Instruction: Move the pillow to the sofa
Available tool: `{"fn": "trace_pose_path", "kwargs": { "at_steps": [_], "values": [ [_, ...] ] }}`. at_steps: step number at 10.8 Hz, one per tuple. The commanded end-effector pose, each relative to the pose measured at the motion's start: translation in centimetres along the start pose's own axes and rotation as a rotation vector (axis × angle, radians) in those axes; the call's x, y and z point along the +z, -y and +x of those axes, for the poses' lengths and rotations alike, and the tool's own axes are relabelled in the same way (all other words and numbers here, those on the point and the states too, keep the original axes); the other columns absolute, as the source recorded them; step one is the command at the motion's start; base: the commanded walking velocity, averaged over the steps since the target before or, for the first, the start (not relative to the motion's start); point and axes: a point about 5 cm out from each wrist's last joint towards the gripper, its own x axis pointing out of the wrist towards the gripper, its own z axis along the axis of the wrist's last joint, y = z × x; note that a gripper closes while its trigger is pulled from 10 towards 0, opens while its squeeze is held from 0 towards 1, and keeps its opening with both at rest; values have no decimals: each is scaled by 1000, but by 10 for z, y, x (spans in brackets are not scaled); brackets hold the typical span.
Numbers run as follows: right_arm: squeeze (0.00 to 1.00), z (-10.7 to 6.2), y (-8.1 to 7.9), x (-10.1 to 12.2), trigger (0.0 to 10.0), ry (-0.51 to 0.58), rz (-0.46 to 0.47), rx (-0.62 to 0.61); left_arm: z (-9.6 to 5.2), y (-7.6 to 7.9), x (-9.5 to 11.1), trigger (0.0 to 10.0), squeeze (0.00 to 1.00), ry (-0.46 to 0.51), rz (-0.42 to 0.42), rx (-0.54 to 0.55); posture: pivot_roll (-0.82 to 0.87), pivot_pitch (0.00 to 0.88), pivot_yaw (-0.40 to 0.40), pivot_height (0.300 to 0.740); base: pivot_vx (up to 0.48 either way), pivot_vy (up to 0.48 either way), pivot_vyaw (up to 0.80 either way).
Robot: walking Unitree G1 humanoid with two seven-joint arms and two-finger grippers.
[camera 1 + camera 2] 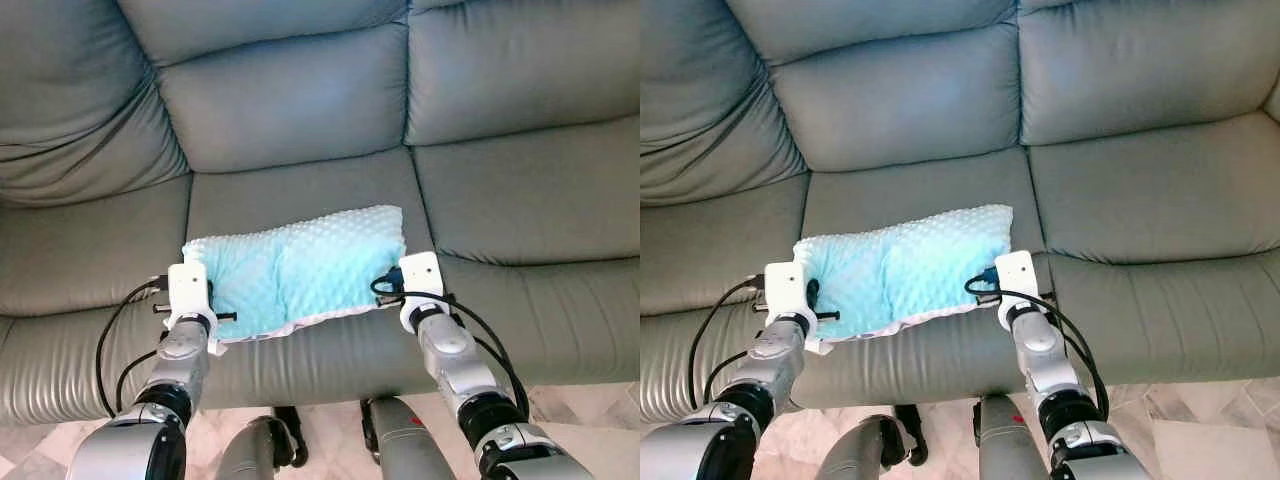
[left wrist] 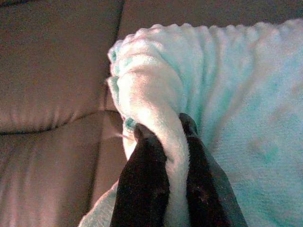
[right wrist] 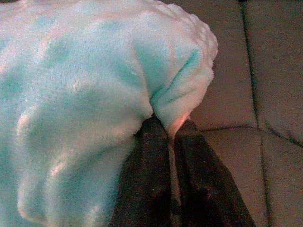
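A light turquoise dotted pillow lies over the front of the middle seat of the grey leather sofa. My left gripper is shut on the pillow's left end; in the left wrist view its black fingers pinch a fold of the fabric. My right gripper is shut on the pillow's right end, and its fingers squeeze a corner of the plush. The pillow spans between both wrists, just above the seat cushion.
The sofa's side seats and backrest cushions surround the pillow. Below the sofa's front edge is pale tiled floor, with my legs close to the sofa. Black cables loop beside each wrist.
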Motion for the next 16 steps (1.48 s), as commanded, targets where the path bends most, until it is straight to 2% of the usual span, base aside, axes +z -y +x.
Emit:
{"fn": "trace_pose_path", "kwargs": {
  "at_steps": [1, 3, 6, 9, 12, 16],
  "values": [
    [1000, -4, -9, -10, 10000, -24, 35, 31, -3, -6, -11, 10000, 1000, -42, -39, 13, -314, 414, 132, 740, 0, 0, 0],
    [1000, -1, -11, -6, 10000, -14, 24, 25, 1, -9, 0, 10000, 1000, -19, -53, 18, -304, 406, 135, 740, 0, 0, 0],
    [1000, -1, -12, -7, 10000, -8, 19, 34, 2, -7, 2, 10000, 1000, -21, -58, 32, -296, 407, 135, 740, 0, 0, 0],
    [1000, -2, -13, -8, 10000, -6, 32, 48, -1, -4, -7, 10000, 1000, -42, -65, 35, -286, 396, 141, 740, 0, 0, 0],
    [1000, -7, -6, -16, 10000, -30, -2, -5, -8, -5, -22, 10000, 1000, -57, -94, 36, -276, 385, 145, 740, 0, 0, 0],
    [1000, -10, -2, -17, 10000, -30, -39, -33, -16, -5, -29, 10000, 1000, 0, -141, 22, -250, 375, 145, 740, 0, 0, 0]
  ]
}}
